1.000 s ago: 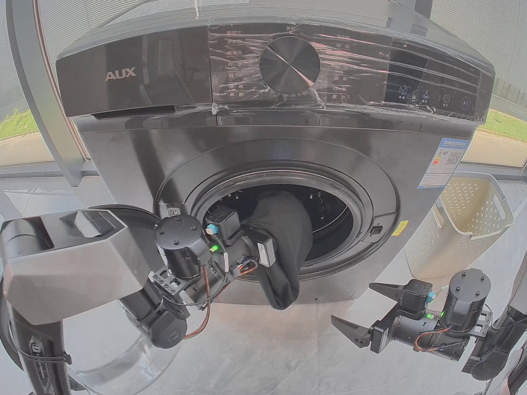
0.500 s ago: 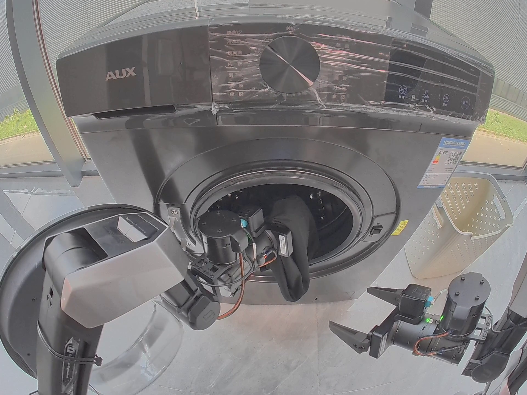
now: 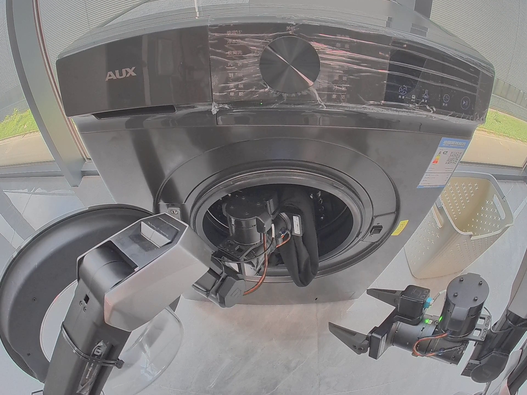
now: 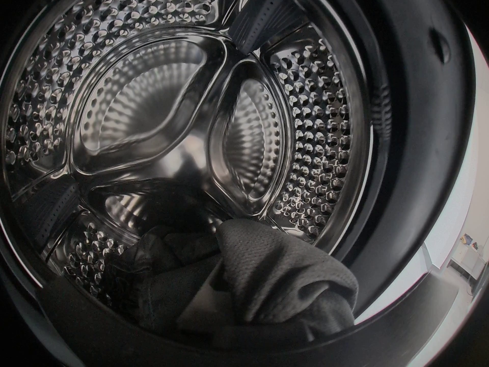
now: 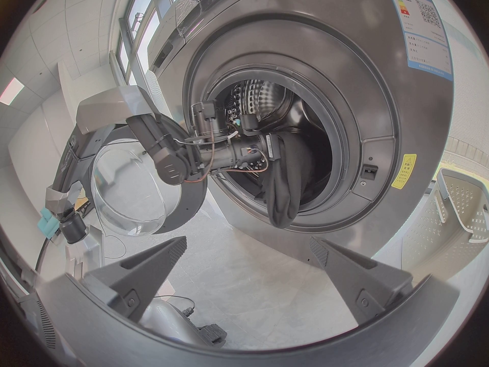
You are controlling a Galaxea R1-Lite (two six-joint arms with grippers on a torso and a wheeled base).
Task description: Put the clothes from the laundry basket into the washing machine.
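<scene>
Washing machine, laundry basket on floor

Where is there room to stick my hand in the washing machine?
The right side of the opening is free, between the hanging black garment and the door rim. The drum's back wall is bare too. The left side is crowded: the left claw holds the garment there.

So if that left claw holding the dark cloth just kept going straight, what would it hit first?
Probably the drum's shiny back wall. The left gripper points into the drum, dark cloth hanging from it; depth is hard to judge.
</scene>
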